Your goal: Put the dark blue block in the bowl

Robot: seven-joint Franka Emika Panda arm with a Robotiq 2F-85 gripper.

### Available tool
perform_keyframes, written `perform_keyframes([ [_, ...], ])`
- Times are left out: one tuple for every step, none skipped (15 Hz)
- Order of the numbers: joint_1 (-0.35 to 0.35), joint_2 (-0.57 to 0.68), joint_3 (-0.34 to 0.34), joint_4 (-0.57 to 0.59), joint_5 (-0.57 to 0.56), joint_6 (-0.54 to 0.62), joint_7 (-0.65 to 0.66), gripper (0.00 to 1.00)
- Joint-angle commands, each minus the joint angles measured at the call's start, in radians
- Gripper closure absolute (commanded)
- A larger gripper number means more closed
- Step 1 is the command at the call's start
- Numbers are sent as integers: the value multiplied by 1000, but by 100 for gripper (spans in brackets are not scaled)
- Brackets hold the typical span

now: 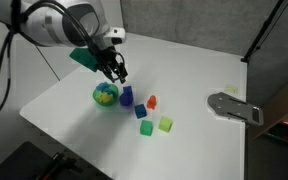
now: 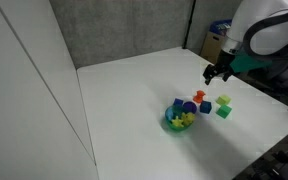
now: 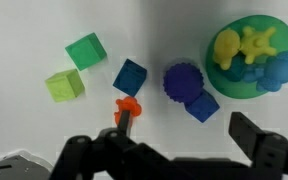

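From here I see my end effector [image 1: 117,70] hanging above the white surface [image 1: 204,140], its fingers spread wide with nothing between them; in the wrist view they frame the bottom edge. The dark blue block [image 3: 131,76] sits on the surface outside the bowl [image 3: 236,90]. It lies between two green cubes [image 3: 86,50] on one side and a purplish knobbly piece [image 3: 183,82] on the other. A small orange piece [image 3: 128,106] stands just beside it. The bowl holds yellow and blue toys. In an exterior view the block [image 1: 139,111] lies near the bowl [image 1: 96,97], apart from it.
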Motion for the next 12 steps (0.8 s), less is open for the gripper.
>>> perform_keyframes([
  [-19,74,-50,15,8,47,18,0],
  [-26,100,-60,26,23,57,3,0],
  [-30,123,-70,34,33,68,-2,0],
  [-33,151,-80,49,39,80,-4,0],
  [-36,177,-89,62,45,91,-5,0],
  [-39,205,-94,82,61,97,-11,0],
  [-39,229,-99,100,73,103,-10,0],
  [-31,256,-111,120,75,110,4,0],
  [-28,281,-116,140,84,111,7,0],
  [-25,308,-122,161,91,112,11,0],
  [-24,331,-124,179,103,110,12,0],
  [-17,357,-130,196,106,110,20,0],
])
